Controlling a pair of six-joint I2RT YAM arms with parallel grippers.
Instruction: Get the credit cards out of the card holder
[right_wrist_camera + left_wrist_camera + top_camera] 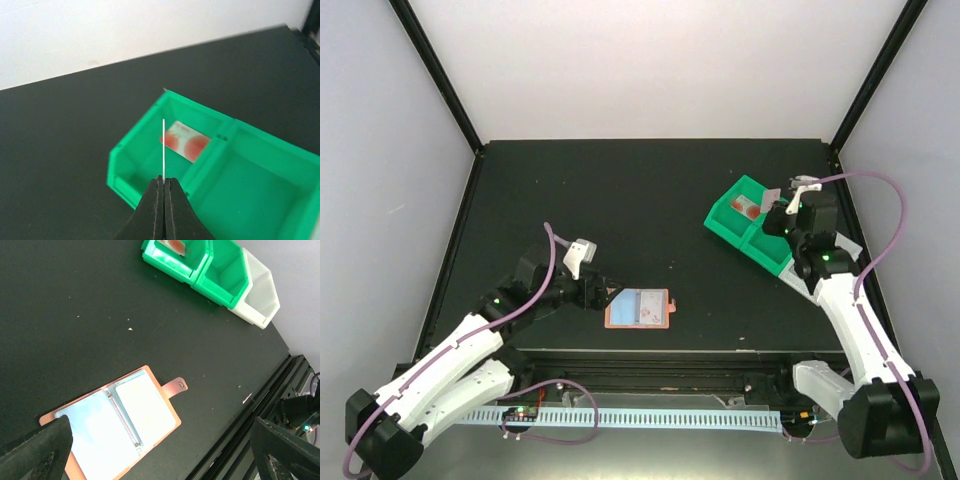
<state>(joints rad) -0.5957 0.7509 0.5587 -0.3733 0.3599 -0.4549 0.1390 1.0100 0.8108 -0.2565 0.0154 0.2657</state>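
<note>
Presently, a remove-and-deposit cycle is judged to be in hand. One credit card [163, 145] is clamped edge-on between the closed fingers of the right gripper [163, 181] and is held upright directly above the end compartment of the green bin [134, 146], in which a card with red markings [186, 141] is lying flat. The card holder [638, 308] is laid open on the table [620, 200], well apart from the green bin, toward the near edge and the left arm's side. Pale blue cards [145, 405] are seen in its sleeves, and its snap tab [177, 386] is on the side nearer the green bin. The left gripper [603, 293] is positioned at the holder's edge farthest from the green bin, its fingers spread fully apart with nothing held. For the next move, release of the clamped card into that compartment is called for. A further card must then be drawn from a sleeve, so the task is judged unfinished.
</note>
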